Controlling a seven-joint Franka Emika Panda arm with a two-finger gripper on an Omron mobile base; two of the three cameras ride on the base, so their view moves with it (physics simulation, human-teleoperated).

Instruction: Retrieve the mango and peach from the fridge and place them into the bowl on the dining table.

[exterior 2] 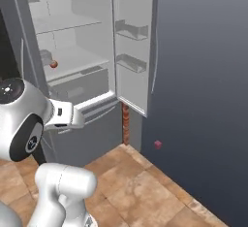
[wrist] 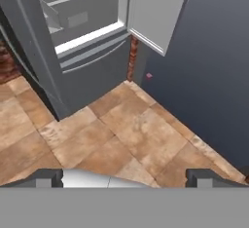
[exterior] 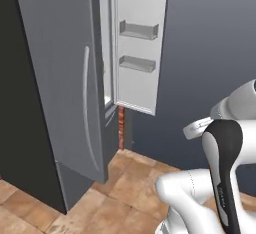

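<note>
Pincer released and empty, aimed at the floor; small round orange-pink peach sat up inside the tall grey fridge, well above and ahead

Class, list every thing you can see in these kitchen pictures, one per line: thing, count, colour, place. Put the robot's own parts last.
Fridge: one, grey, white inside, right door open.
Door bins: two, grey, on the open door.
Fruit: one, small, reddish, on a fridge shelf; kind unclear.
Floor: brown tiles.
Wall: dark grey, right of fridge.
Pink dot: one, low on wall.
Arm: one, white and dark.
Fingers: two, dark, wide apart, holding nothing.
</note>
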